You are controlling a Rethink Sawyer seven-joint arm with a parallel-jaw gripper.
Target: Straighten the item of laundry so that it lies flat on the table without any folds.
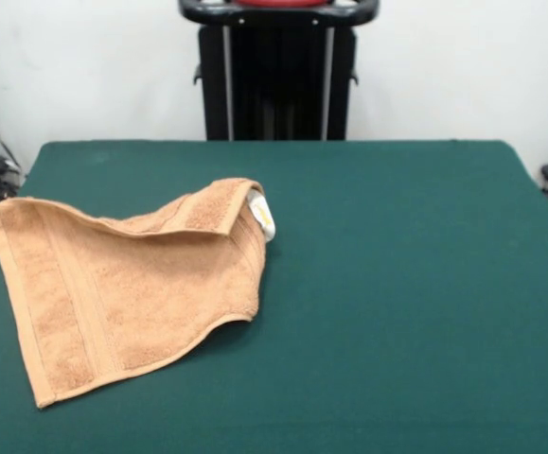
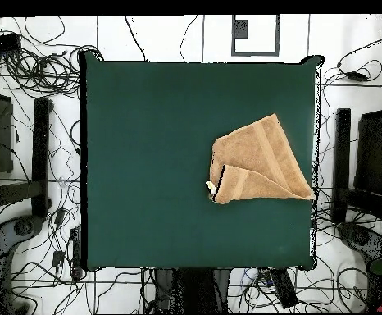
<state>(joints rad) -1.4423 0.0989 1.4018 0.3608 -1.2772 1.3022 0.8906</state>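
The orange-tan towel [image 1: 127, 288] lies on the left side of the dark green table [image 1: 397, 284] in the front view. Its far right corner is folded over onto itself, and a small white label [image 1: 262, 216] sticks out at the fold. A band stripe runs along its left end. In the overhead view the towel [image 2: 256, 160] lies near the table's [image 2: 145, 164] right edge, with one corner reaching that edge and the label [image 2: 211, 189] at its lower left. The gripper shows in neither view.
The robot's black pedestal [image 1: 278, 71] stands behind the table's far edge. Cables and dark equipment [image 2: 30, 156] lie on the floor around the table in the overhead view.
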